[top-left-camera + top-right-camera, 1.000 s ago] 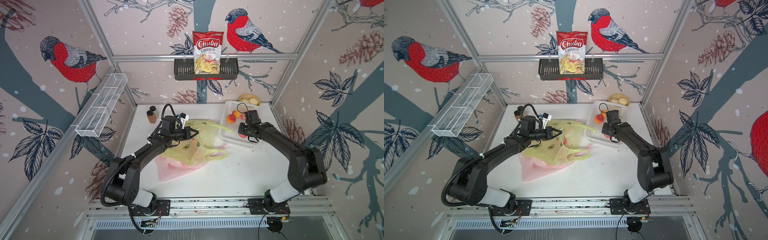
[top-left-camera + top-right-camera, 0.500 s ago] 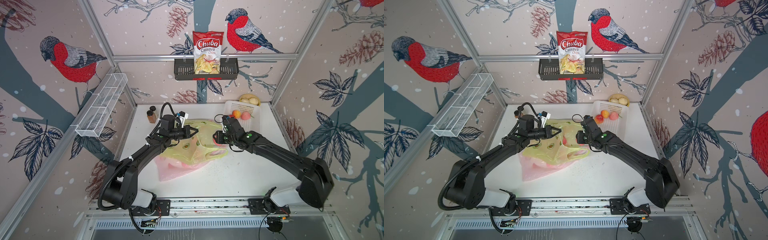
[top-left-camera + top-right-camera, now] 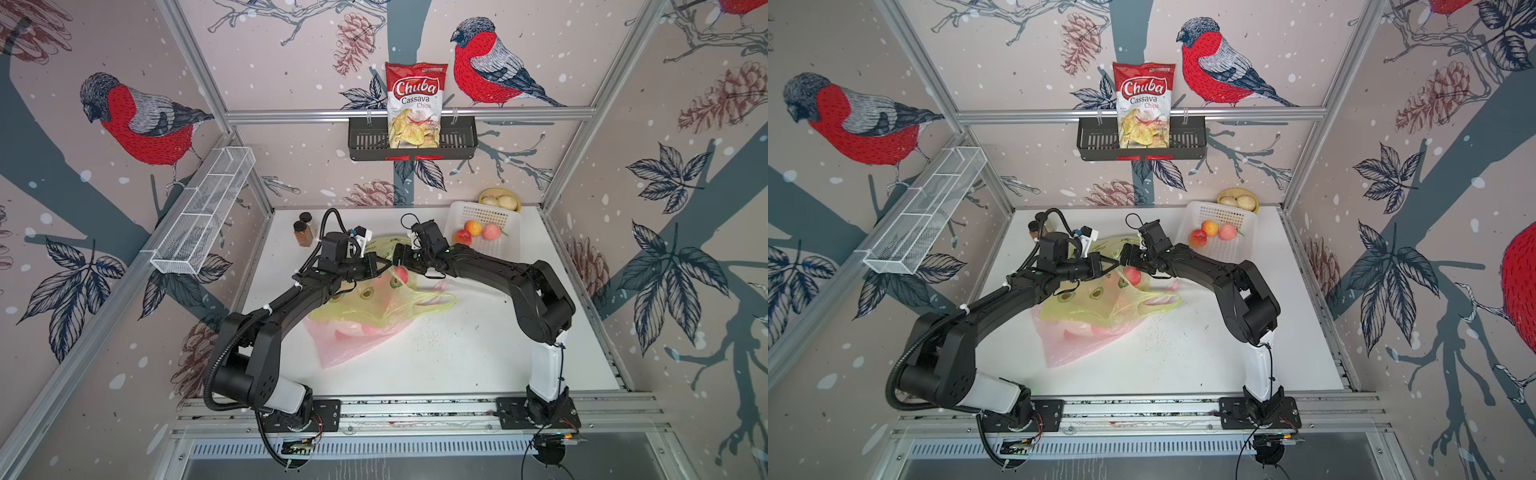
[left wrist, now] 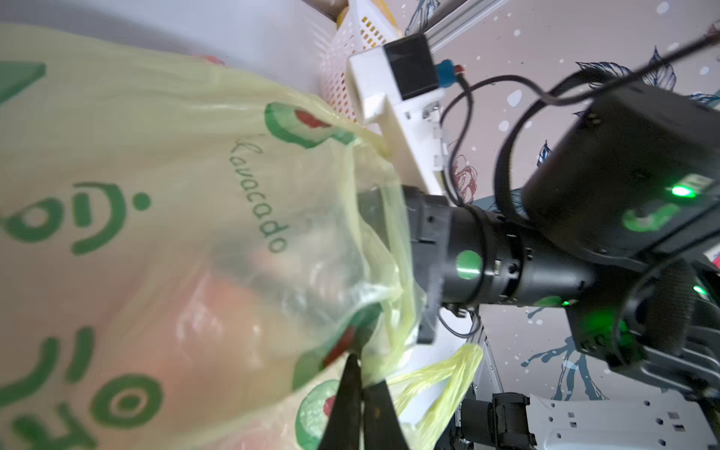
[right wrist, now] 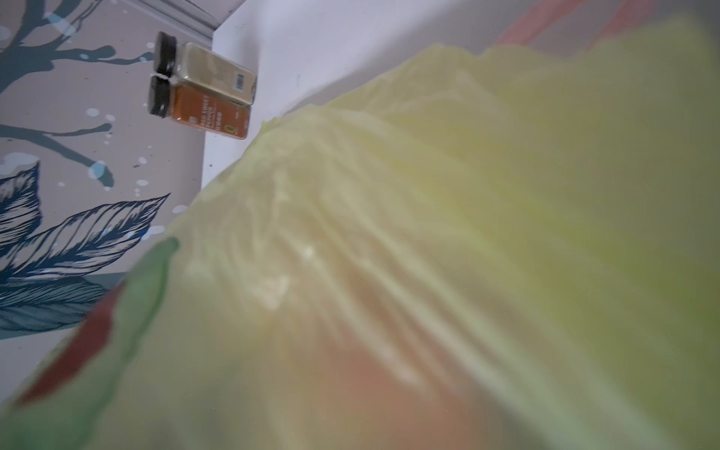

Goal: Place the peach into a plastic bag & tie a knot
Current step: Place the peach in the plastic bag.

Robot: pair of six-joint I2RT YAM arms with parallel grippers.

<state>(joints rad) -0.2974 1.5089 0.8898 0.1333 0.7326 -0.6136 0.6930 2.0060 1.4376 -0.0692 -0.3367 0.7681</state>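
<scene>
Left end effector (image 4: 364,372) pinches the translucent yellow-green avocado-print bag (image 3: 374,303), a round pink peach (image 3: 400,274) at its mouth.

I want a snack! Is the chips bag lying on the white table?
No, the chips bag stands in the black basket hung on the back wall.

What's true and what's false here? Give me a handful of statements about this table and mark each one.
1. The left gripper is shut on the yellow-green bag. True.
2. The white basket is empty. False: three fruits lie in it.
3. A chips packet stands in the black rack. True.
4. The bag is tied shut. False: its handles lie loose, unknotted.
</scene>
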